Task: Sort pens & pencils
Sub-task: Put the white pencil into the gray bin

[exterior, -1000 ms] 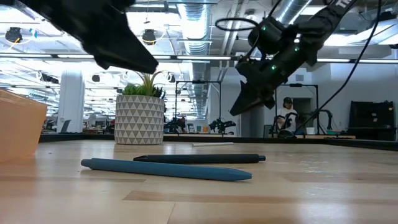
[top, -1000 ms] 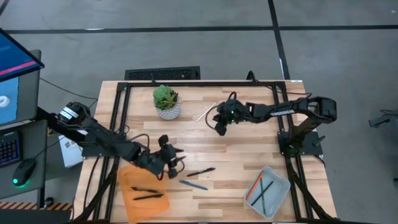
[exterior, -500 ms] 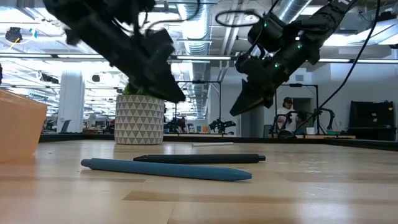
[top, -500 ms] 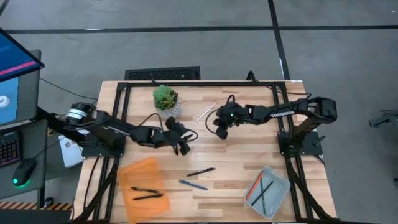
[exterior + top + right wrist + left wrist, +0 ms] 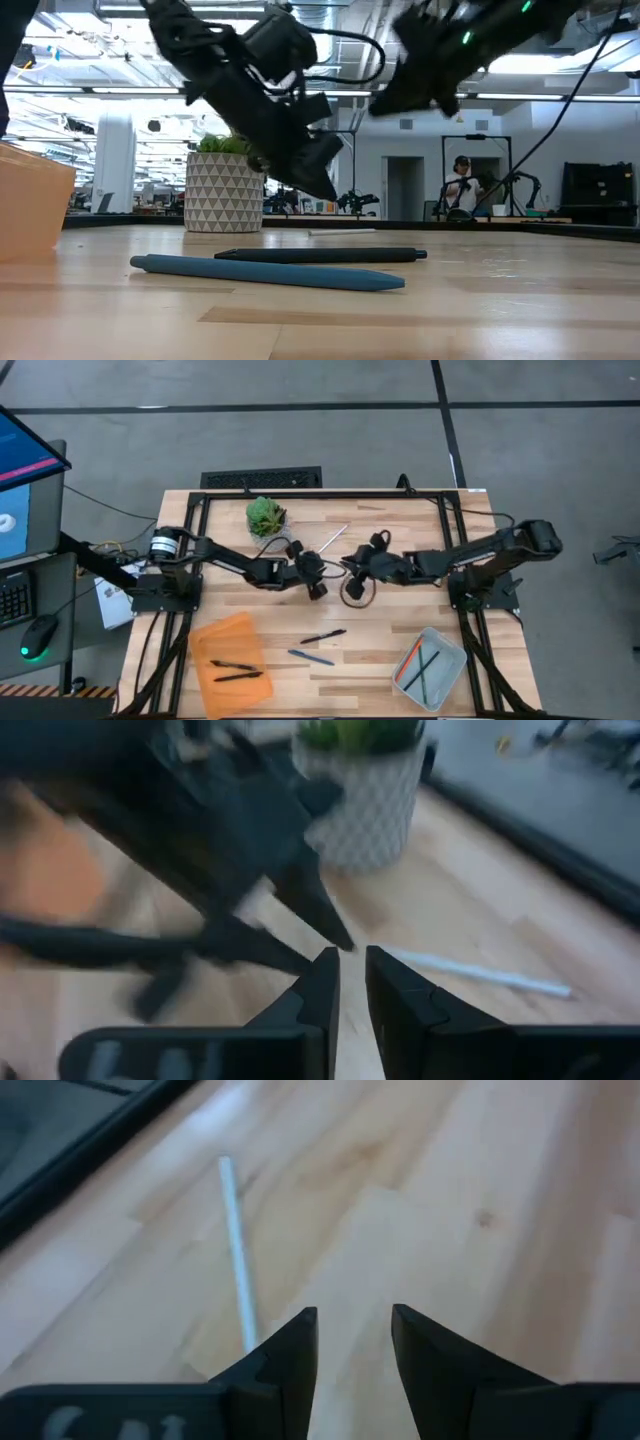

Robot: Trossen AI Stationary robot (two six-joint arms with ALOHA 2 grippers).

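Observation:
A white pencil (image 5: 333, 540) lies flat on the wood near the plant; it also shows as the white pencil (image 5: 237, 1250) and the white pencil (image 5: 480, 972). A black pen (image 5: 322, 636) and a blue pen (image 5: 311, 657) lie nearer the near edge. My left gripper (image 5: 320, 588) hovers open over the table's middle, with the pencil just beyond its fingertips (image 5: 300, 1335). My right gripper (image 5: 350, 568) hangs close beside it, fingers a narrow gap apart (image 5: 352, 965), holding nothing. Two black pens lie in the orange tray (image 5: 205, 645). An orange and a green pencil lie in the grey tray (image 5: 455, 660).
A potted plant (image 5: 267, 522) in a patterned white pot stands at the far side, close to the white pencil. Both arms crowd the table's middle, almost tip to tip. A cable loop (image 5: 355, 590) hangs under the right arm. The loose black and blue pens lie between the two trays.
My left arm has swung from over the orange tray toward the far right, ending over the table's middle near the white pencil. My right gripper has risen and drawn slightly toward the near edge, away from the pencil. The pens and pencils have stayed put.

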